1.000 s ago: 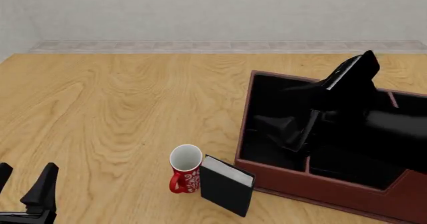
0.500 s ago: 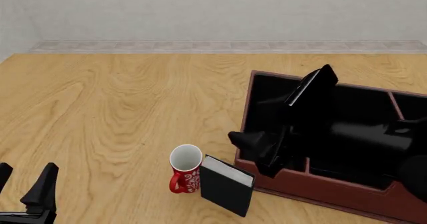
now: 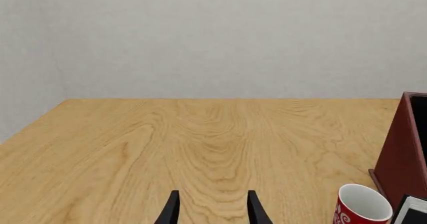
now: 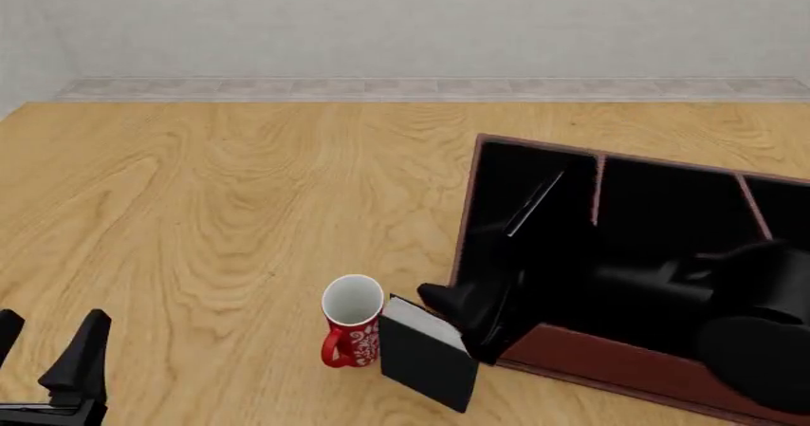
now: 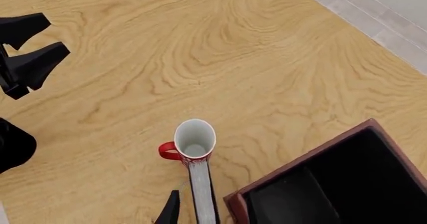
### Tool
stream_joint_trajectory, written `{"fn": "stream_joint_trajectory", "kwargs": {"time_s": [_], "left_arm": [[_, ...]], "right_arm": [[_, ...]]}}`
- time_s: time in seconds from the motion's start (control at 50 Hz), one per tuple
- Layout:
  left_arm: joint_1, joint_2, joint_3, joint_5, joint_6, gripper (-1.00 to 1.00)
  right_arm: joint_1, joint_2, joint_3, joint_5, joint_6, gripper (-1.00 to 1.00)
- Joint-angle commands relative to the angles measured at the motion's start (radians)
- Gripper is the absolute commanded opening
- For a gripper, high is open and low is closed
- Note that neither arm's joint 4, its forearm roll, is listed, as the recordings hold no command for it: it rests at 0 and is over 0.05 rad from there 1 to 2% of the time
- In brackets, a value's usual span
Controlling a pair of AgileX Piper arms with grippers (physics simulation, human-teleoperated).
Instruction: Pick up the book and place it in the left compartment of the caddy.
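1. Book (image 4: 428, 361): thin black hardcover, white page edges; stands upright on the bench (image 4: 228, 208), touching or just beside the red mug (image 4: 351, 320) on one side and just beside the caddy (image 4: 633, 360) on the other; outside every compartment.
2. Caddy: reddish-brown box, black interior; front view shows thin dividers and the left compartment (image 4: 525, 217) as a long narrow bay; left wrist view shows an outer wall (image 3: 399, 149) and a strip of the black interior.
3. Right claw (image 4: 471, 320): front view has it low over the caddy's near left corner, just at the book's top edge, dark against dark; right wrist view looks straight down the book's page edge (image 5: 200, 194), with one finger (image 5: 170, 211) on each side of it; fingers apart; contact with the book cannot be told.
4. Left claw (image 3: 210, 209): fingers apart, nothing between them, low over the bench near its front left corner, well apart from the book; also seen in the right wrist view (image 5: 27, 49).
5. Mug: white inside, red-and-white pattern; handle visible in front and right wrist views (image 5: 193, 143), hidden in the left wrist view (image 3: 362, 210).
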Motion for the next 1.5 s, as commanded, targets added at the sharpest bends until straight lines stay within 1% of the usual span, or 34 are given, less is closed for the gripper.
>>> {"fn": "stream_joint_trajectory", "kwargs": {"time_s": [0.02, 0.2, 0.38, 0.56, 0.78, 0.98, 1.32, 1.5], "left_arm": [[0.0, 0.0, 0.0, 0.0, 0.0, 1.0], [0.0, 0.0, 0.0, 0.0, 0.0, 1.0], [0.0, 0.0, 0.0, 0.0, 0.0, 1.0], [0.0, 0.0, 0.0, 0.0, 0.0, 1.0], [0.0, 0.0, 0.0, 0.0, 0.0, 1.0], [0.0, 0.0, 0.0, 0.0, 0.0, 1.0], [0.0, 0.0, 0.0, 0.0, 0.0, 1.0], [0.0, 0.0, 0.0, 0.0, 0.0, 1.0]], "right_arm": [[-0.011, 0.022, 0.039, -0.018, 0.007, 1.0], [-0.014, 0.031, 0.054, -0.018, 0.017, 1.0], [-0.02, 0.038, 0.065, -0.02, 0.014, 1.0], [-0.001, 0.059, 0.071, -0.027, 0.021, 1.0], [-0.006, 0.079, 0.087, -0.05, 0.016, 1.0], [-0.011, 0.092, 0.095, -0.056, 0.025, 1.0], [0.013, 0.129, 0.104, -0.07, 0.057, 1.0], [0.01, 0.141, 0.116, -0.078, 0.067, 1.0]]}}
